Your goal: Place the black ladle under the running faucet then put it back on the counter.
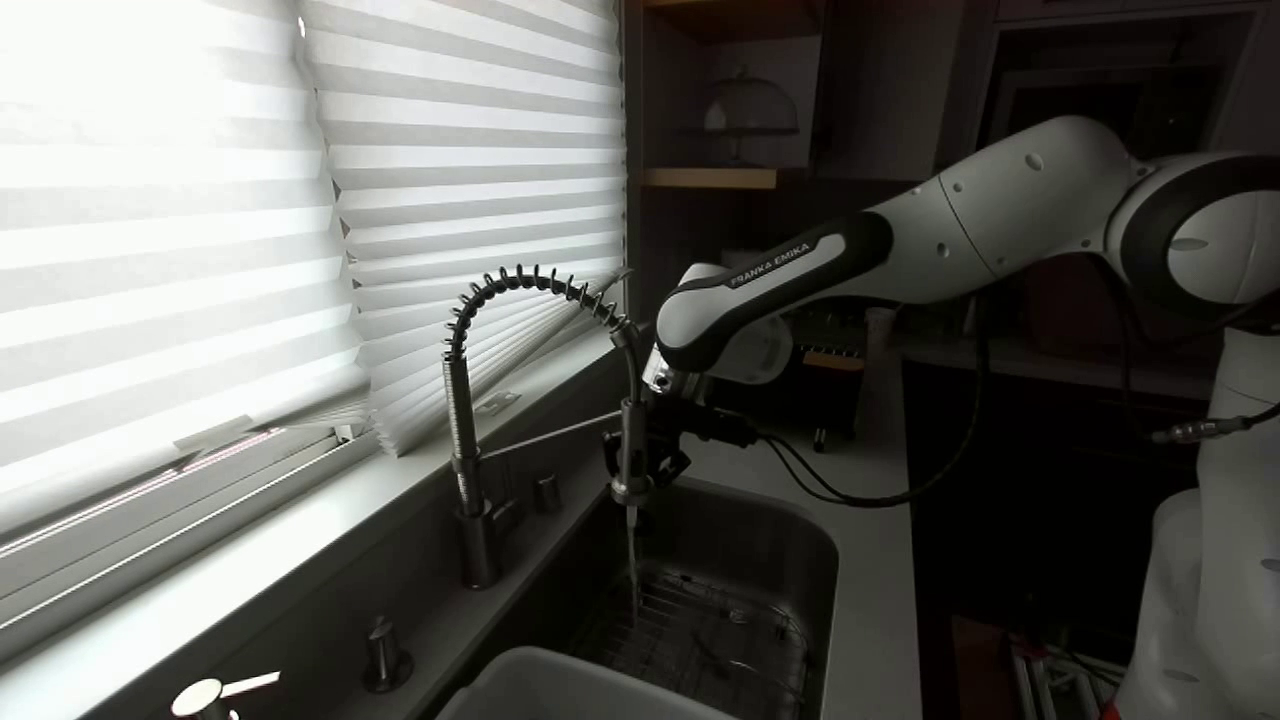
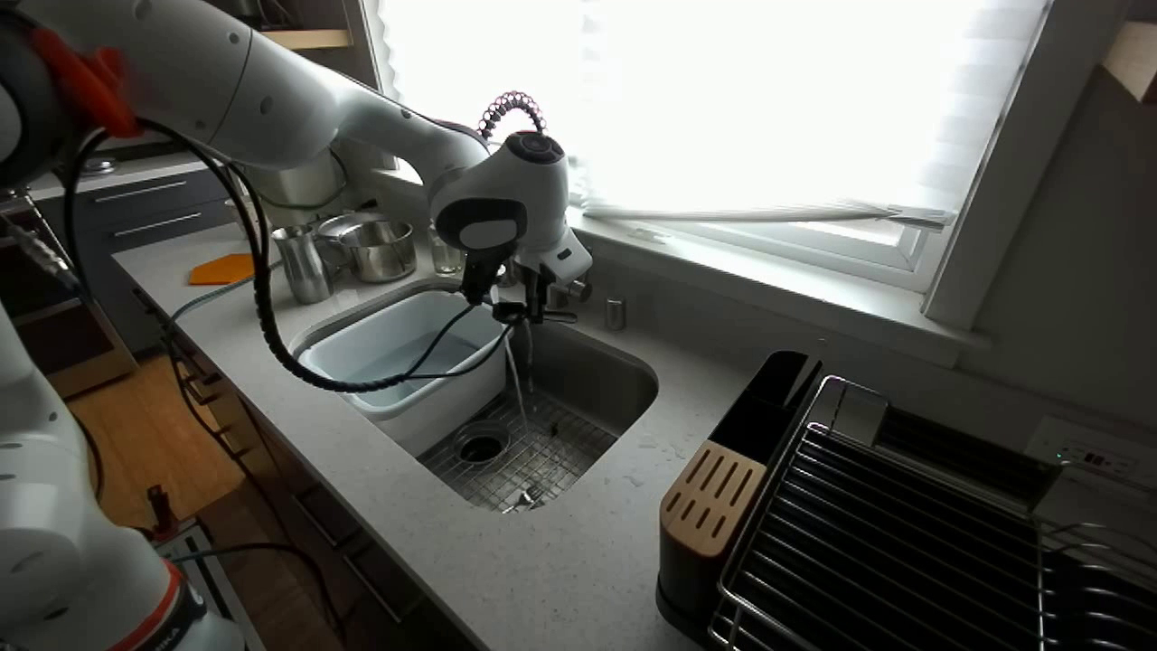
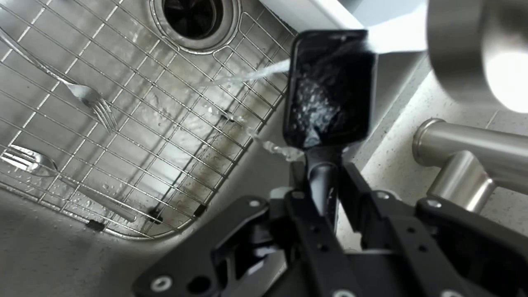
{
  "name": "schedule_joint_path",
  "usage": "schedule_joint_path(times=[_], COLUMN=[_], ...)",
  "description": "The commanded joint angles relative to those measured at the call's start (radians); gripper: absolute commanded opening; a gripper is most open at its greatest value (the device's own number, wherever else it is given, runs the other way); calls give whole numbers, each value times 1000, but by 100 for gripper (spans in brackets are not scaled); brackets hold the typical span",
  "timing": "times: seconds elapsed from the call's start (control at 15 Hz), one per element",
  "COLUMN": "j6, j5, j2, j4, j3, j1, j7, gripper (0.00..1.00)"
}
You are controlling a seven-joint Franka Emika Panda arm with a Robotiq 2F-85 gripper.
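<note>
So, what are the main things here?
sink: one, silver, set into counter
counter: one, pale grey, around sink
faucet: one, silver, running above sink
ladle: one, black, in faucet's stream
tub: one, pale, in sink
wire grid: one, silver, in sink
forks: two, silver, in sink
dish rack: one, black and silver, on counter
orange pad: one, orange, on counter
blinds: two, white, above counter
robot arm: one, mostly white, partly over sink
jaws: one pair, black, shut on ladle

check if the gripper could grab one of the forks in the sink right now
Probably not: the gripper is closed on the ladle, so it would likely have to set that down first. The forks lie lower, in the sink.
</note>
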Motion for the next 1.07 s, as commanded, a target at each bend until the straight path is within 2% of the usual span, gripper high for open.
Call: schedule_joint_path(times=[0.0, 0.47, 1.0], j6=[-10, -19, -24], j5=[11, -22, -11], j2=[12, 17, 20], j4=[6, 7, 12], j3=[-6, -13, -11], j1=[1, 2, 4], j7=[-11, 22, 24], gripper=[6, 6, 6])
